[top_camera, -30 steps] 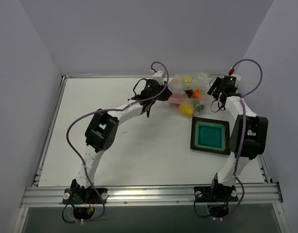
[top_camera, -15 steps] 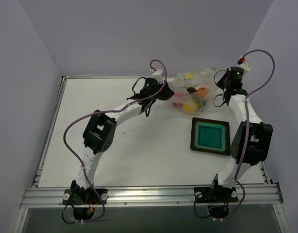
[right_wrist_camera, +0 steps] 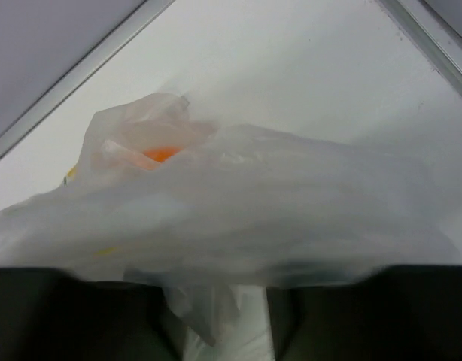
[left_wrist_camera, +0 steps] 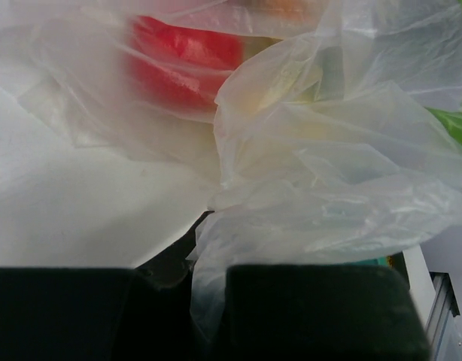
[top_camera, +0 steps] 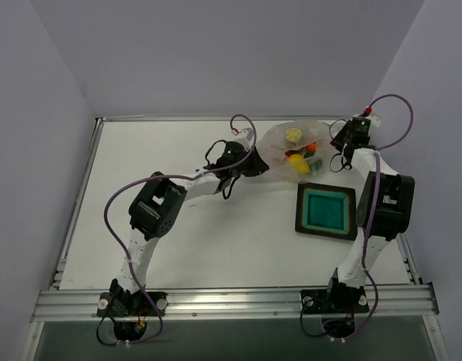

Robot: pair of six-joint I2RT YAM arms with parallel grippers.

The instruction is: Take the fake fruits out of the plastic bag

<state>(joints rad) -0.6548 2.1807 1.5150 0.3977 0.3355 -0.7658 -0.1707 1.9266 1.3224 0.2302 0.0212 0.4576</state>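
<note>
DESK: Where is the plastic bag [top_camera: 280, 141]?

PHOTOGRAPHER: At 1 o'clock on the white table [top_camera: 178, 214], near the far edge, bunched up between 2 arms. The left gripper [top_camera: 255, 164] sits at the bag's 8 o'clock and the right gripper [top_camera: 335, 143] at its 3 o'clock. The overhead view does not show whether the film touches the tabletop.

DESK: And the grippers?

PHOTOGRAPHER: The left is clenched on film; the right is partly open. On the left wrist camera, a wrinkled fold runs down between the 2 dark fingers [left_wrist_camera: 321, 312]. On the right wrist camera, the film drapes across the right gripper's fingers [right_wrist_camera: 73, 316] and a tuft hangs between them.

DESK: The fake fruits [top_camera: 299, 150]?

PHOTOGRAPHER: Every one that shows is inside the bag. From above, a yellow-green fruit [top_camera: 293, 134] lies at 12 o'clock within it, an orange fruit [top_camera: 311, 147] at 3 o'clock, a yellow fruit [top_camera: 295, 159] at 6 o'clock and a green fruit [top_camera: 314, 161] at 5 o'clock. The left wrist camera catches a red fruit [left_wrist_camera: 186, 60], blurred behind the film, at 11 o'clock in its frame.

DESK: Anything nearby?

PHOTOGRAPHER: A dark square tray [top_camera: 302, 214] with a teal inside lies flat at the bag's 5 o'clock, apart from it.
</note>
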